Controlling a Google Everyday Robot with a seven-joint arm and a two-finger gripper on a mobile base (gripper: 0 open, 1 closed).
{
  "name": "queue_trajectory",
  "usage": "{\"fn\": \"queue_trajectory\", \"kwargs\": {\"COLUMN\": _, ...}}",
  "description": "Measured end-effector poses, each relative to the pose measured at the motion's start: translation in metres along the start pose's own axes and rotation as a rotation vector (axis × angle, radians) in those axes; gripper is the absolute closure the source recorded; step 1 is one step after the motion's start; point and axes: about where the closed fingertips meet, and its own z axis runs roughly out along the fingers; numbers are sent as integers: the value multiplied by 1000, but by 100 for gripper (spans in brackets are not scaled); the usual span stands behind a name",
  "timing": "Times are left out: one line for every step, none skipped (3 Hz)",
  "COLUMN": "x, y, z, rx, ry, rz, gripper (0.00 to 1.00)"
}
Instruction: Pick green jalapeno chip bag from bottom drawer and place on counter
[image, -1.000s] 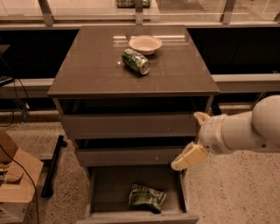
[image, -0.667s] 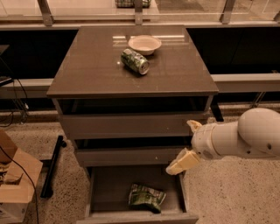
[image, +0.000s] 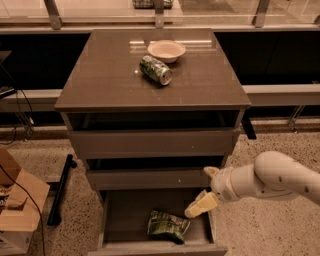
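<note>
Counter (image: 200, 85): bowl (image: 166, 50), soda can (image: 155, 70) | bottom drawer (image: 125, 215): green jalapeno chip bag (image: 167, 226) | tool (image: 199, 192) over drawer, spread, empty

Dim; counter (image: 110, 80) glare; end effector (image: 205, 189) above bottom drawer (image: 125, 215)

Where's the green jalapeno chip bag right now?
In the camera view, the green jalapeno chip bag lies in the open bottom drawer, right of centre near its front, just below-left of the open gripper hovering over the drawer's right side.

Glossy counter (image: 110, 75), crinkly bag (image: 167, 226) — smooth end effector (image: 200, 194) above
</note>
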Motion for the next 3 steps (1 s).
{"fn": "queue_trajectory", "kwargs": {"x": 23, "y": 7, "z": 26, "rx": -48, "ry": 8, "rz": 40, "gripper": 0}}
{"fn": "queue_trajectory", "kwargs": {"x": 31, "y": 13, "z": 47, "rx": -69, "ry": 32, "rz": 44, "gripper": 0}}
{"fn": "queue_trajectory", "kwargs": {"x": 53, "y": 8, "z": 76, "rx": -76, "ry": 30, "rz": 85, "gripper": 0}}
